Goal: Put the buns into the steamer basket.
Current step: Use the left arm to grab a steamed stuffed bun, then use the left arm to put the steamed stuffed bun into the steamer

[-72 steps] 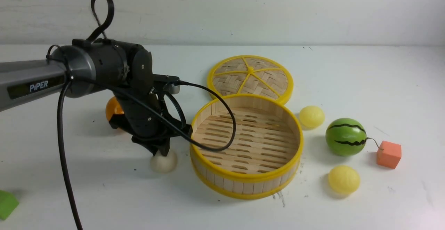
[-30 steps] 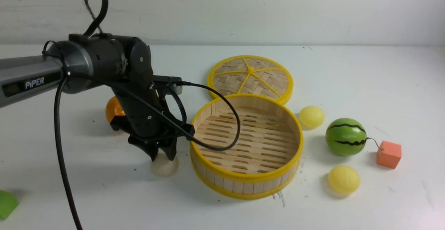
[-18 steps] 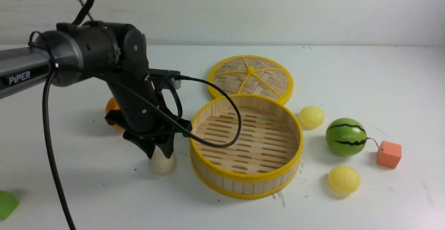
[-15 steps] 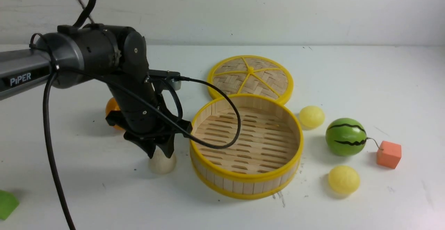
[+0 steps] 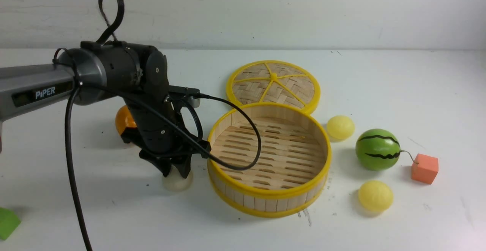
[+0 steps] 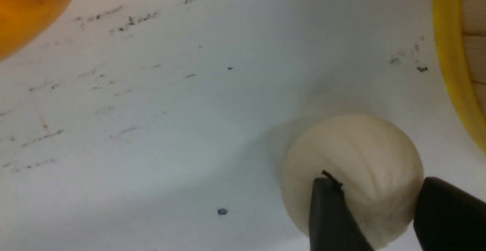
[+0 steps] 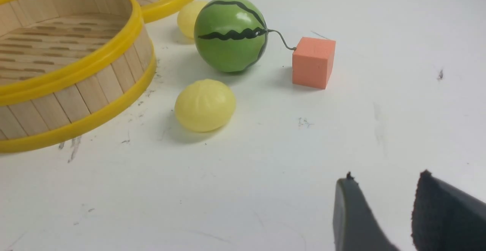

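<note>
Straddling the off-white bun (image 6: 353,148), the left gripper (image 5: 175,172) points down at the table (image 5: 114,205) with its jaws about half open. In the left wrist view its fingers (image 6: 330,220) stand on either side of the pleated ball. I cannot tell whether the pads touch it yet. Nothing is pinched or lifted, and the bun sits on the table. The stance suits a soft round thing: it comes from above, with one finger on each flank, so that closing should centre the bun and not push it away.

With twelve o'clock pointing away from the robot, this bun lies at about eight o'clock of the steamer basket (image 5: 267,194), just beside its wall. I judge that the carry needs only a rise over the yellow rim and a brief move toward three o'clock. The basket holds nothing so far. The tangerine (image 5: 123,120) sits behind the arm at about ten o'clock of the gripper, apart from the fingers.

The lid (image 5: 273,82) lies flat at the basket's twelve o'clock, leaving its mouth uncovered. The yellow buns wait at two o'clock (image 5: 340,127) and four o'clock (image 5: 375,195), with the watermelon ball (image 5: 377,149) between them. They are nearer the right gripper (image 7: 385,182), which hangs parted and empty over bare table.
</note>
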